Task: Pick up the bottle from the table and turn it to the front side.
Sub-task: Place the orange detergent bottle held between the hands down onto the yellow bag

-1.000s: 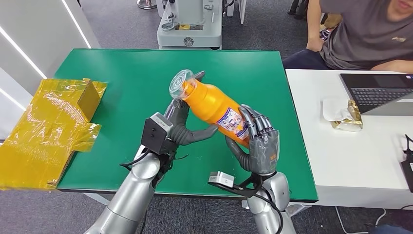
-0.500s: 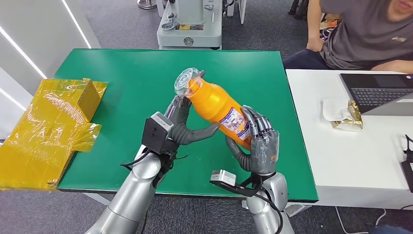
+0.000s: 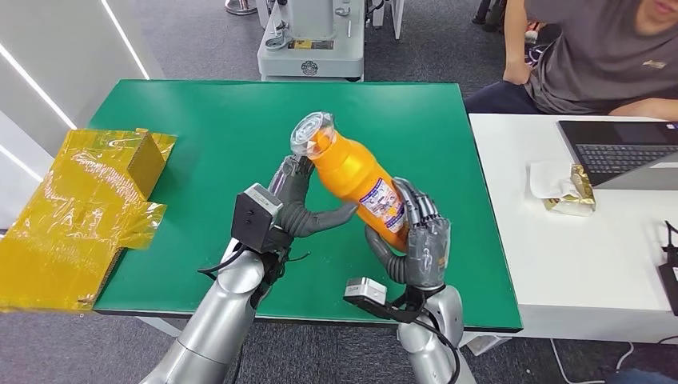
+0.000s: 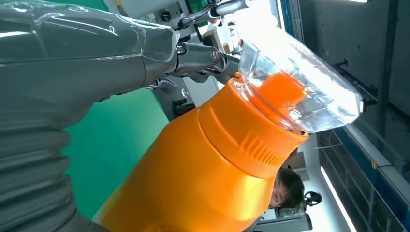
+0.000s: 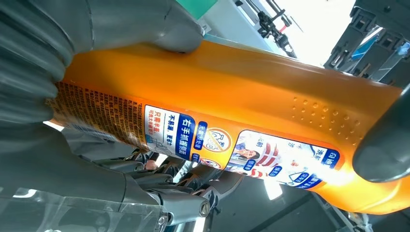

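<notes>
An orange bottle (image 3: 352,174) with a clear cap (image 3: 310,130) hangs tilted above the green table (image 3: 200,128), cap pointing away and to the left. My right hand (image 3: 417,244) grips its lower end, where a printed label (image 3: 384,202) faces up. My left hand (image 3: 297,204) holds the upper body, thumb under the bottle and fingers behind it near the neck. The left wrist view shows the orange bottle (image 4: 212,169) and clear cap (image 4: 295,82) close up. In the right wrist view the label (image 5: 232,145) runs along the bottle (image 5: 241,87).
A yellow foil-wrapped box (image 3: 80,208) lies at the table's left edge. A white desk (image 3: 592,240) to the right carries a laptop (image 3: 624,148) and a wrapped snack (image 3: 569,190), with a person (image 3: 608,56) seated behind it. Grey equipment (image 3: 312,40) stands beyond the table.
The bottle has tipped more upright, its cap swinging right and up. My right hand has shifted slightly left and nearer with it; the left hand has stayed put.
</notes>
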{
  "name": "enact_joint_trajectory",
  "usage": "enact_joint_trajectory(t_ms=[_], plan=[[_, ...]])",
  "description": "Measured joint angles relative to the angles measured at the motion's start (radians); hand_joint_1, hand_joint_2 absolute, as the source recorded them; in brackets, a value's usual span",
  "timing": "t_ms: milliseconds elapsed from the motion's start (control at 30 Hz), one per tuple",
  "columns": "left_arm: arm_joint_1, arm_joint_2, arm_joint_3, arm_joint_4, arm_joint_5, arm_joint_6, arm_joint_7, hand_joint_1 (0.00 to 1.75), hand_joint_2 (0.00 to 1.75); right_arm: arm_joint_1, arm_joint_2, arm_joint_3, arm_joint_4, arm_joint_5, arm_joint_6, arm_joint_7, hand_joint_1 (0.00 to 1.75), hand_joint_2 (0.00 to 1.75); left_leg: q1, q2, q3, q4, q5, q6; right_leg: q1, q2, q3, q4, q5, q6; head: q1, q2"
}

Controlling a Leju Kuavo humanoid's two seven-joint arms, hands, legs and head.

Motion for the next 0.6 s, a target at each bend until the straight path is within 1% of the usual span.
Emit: enact_joint_trajectory(t_ms=[367, 600], plan=[[0.000, 0.000, 0.000, 0.000, 0.000, 0.001, 0.000, 0.00, 1.75, -0.003, 0.000, 0.007, 0.022, 0.015, 0.000, 0.000, 1.75, 1.75, 0.000, 0.000, 0.000, 0.000, 0.000, 0.000, 0.000, 0.000, 0.000, 0.000, 0.000, 0.000, 0.000, 0.000], [0.000, 0.000, 0.000, 0.000, 0.007, 0.002, -0.001, 0.00, 1.75, -0.012, 0.000, 0.035, 0.062, 0.013, 0.000, 0.000, 1.75, 1.75, 0.000, 0.000, 0.000, 0.000, 0.000, 0.000, 0.000, 0.000, 0.000, 0.000, 0.000, 0.000, 0.000, 0.000]])
